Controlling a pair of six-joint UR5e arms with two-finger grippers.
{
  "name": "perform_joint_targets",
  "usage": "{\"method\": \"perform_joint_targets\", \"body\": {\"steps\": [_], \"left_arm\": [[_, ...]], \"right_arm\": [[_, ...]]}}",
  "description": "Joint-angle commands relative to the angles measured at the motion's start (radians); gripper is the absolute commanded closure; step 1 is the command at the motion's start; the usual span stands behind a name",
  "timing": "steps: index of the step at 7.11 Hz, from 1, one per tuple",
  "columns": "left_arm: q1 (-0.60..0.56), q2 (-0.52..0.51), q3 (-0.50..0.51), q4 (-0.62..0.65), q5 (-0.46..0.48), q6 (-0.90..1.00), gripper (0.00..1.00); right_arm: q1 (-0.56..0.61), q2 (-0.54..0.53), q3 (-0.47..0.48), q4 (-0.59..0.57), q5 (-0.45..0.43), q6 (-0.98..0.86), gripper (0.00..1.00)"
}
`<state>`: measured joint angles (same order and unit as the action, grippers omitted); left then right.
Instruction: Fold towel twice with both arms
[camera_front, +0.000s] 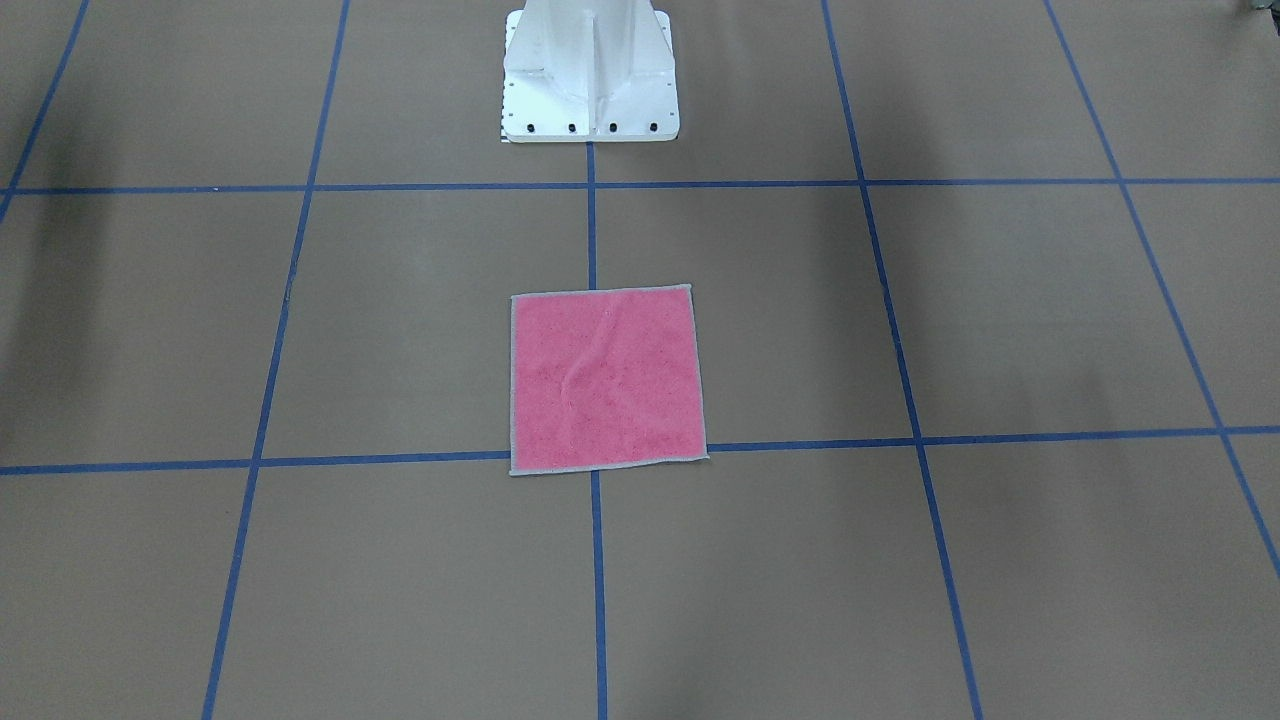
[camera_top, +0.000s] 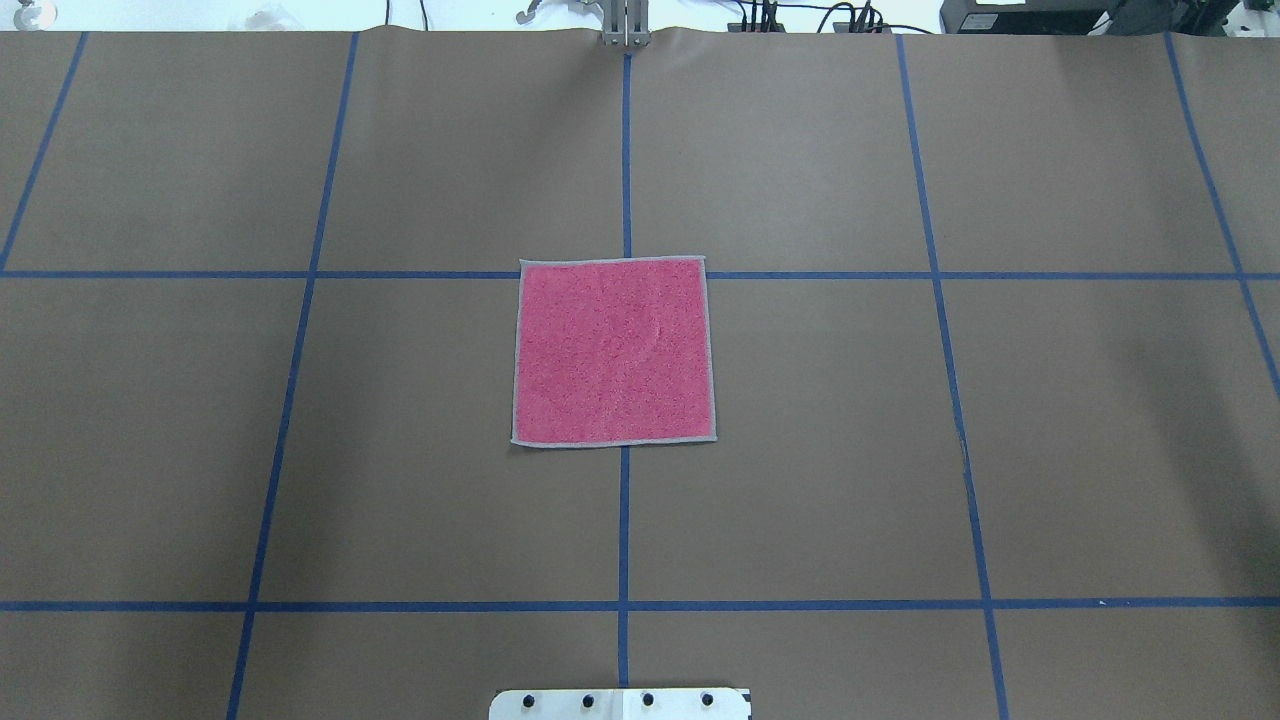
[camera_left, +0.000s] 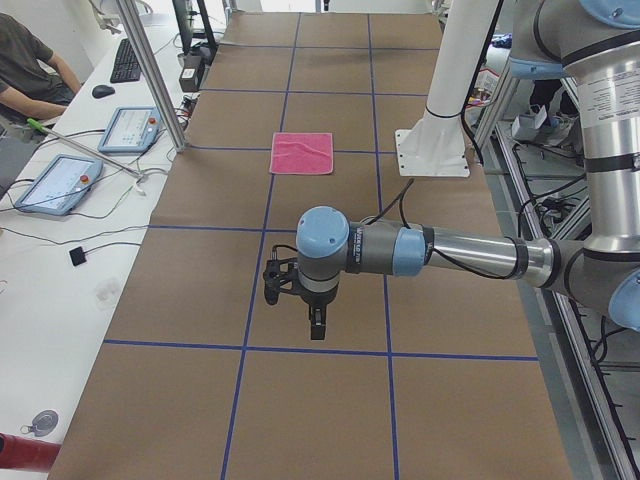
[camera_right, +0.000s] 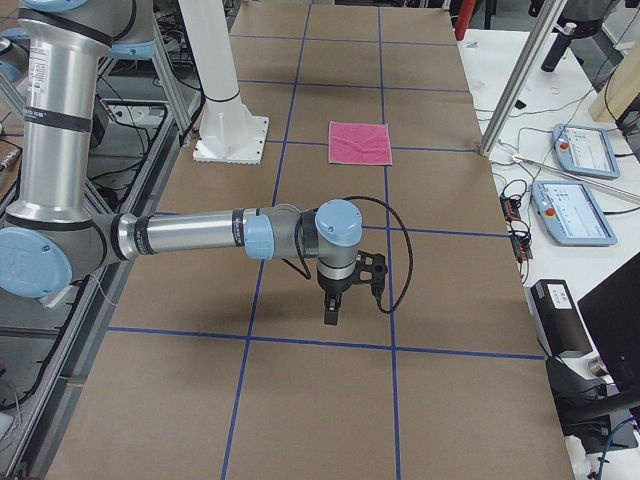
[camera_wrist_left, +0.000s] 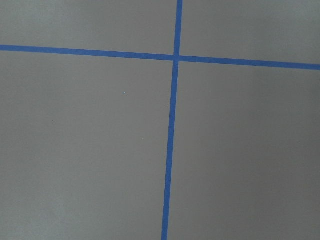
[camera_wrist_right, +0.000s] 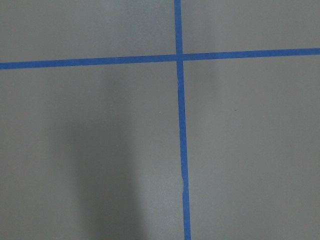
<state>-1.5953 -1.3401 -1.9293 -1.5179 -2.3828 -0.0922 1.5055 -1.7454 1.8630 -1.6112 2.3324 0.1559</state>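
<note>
Logged the towel (camera_top: 614, 350) flat and unfolded, pink face up, at the middle of the surface (camera_top: 300, 450), just ahead of the white pedestal (camera_front: 590, 80) and over a crossing of blue tape lines (camera_top: 625, 520). Noted a faint ridge (camera_front: 572, 385) across the pink face in the front-facing view. No fold made yet, so judged as the very start: approach to the first grasp.

Seen the left gripper (camera_left: 316, 325) and the right gripper (camera_right: 331, 312) only in the side views, each pointing down over bare surface, well apart from the towel, with nothing hanging from either. Cannot tell whether either is open or closed.

For the approach: bring both grippers level to two corners of one edge, pinch only the light-grey edging (camera_top: 613, 442), lift together, carry across to the opposite edge. Keep the cloth taut to smooth the ridge rather than crease it.

Could not see the towel's underside. Found neither gripper in the overhead or front-facing views. Got only tape lines and bare surface from the wrist views. Noted a person (camera_left: 30, 65) cut off at the left side view's edge.
</note>
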Motion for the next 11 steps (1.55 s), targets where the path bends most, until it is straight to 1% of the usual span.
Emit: {"method": "perform_joint_targets", "body": {"steps": [1, 3, 4, 5, 6, 7, 8, 9, 10, 11], "left_arm": [[0.000, -0.001, -0.003, -0.001, -0.009, 0.003, 0.00], [0.000, -0.001, 0.001, -0.001, -0.007, 0.006, 0.00], [0.001, -0.001, 0.001, -0.007, -0.007, 0.009, 0.00], [0.001, -0.001, -0.002, -0.025, -0.007, 0.006, 0.00], [0.001, -0.002, -0.002, -0.030, -0.007, 0.005, 0.00], [0.003, -0.002, -0.002, -0.039, -0.007, 0.003, 0.00], [0.003, -0.002, -0.005, -0.057, -0.009, 0.000, 0.00], [0.005, -0.004, -0.005, -0.057, -0.009, 0.000, 0.00], [0.008, -0.014, 0.001, -0.057, -0.009, 0.000, 0.00], [0.009, -0.017, 0.000, -0.057, -0.009, 0.000, 0.00]], "right_arm": [[-0.001, 0.000, -0.001, 0.040, 0.041, 0.001, 0.00], [-0.027, 0.000, -0.001, 0.054, 0.085, -0.006, 0.00], [-0.050, -0.003, -0.001, 0.116, 0.131, 0.017, 0.00], [-0.077, -0.002, 0.007, 0.137, 0.157, 0.124, 0.00], [-0.121, -0.003, 0.008, 0.246, 0.156, 0.258, 0.00], [-0.181, -0.002, 0.012, 0.383, 0.147, 0.441, 0.00], [-0.267, 0.000, 0.019, 0.516, 0.087, 0.585, 0.00], [-0.328, 0.009, 0.019, 0.595, 0.064, 0.690, 0.00], [-0.381, 0.048, 0.024, 0.600, 0.047, 0.797, 0.00], [-0.421, 0.082, 0.033, 0.600, 0.030, 0.848, 0.00]]}}
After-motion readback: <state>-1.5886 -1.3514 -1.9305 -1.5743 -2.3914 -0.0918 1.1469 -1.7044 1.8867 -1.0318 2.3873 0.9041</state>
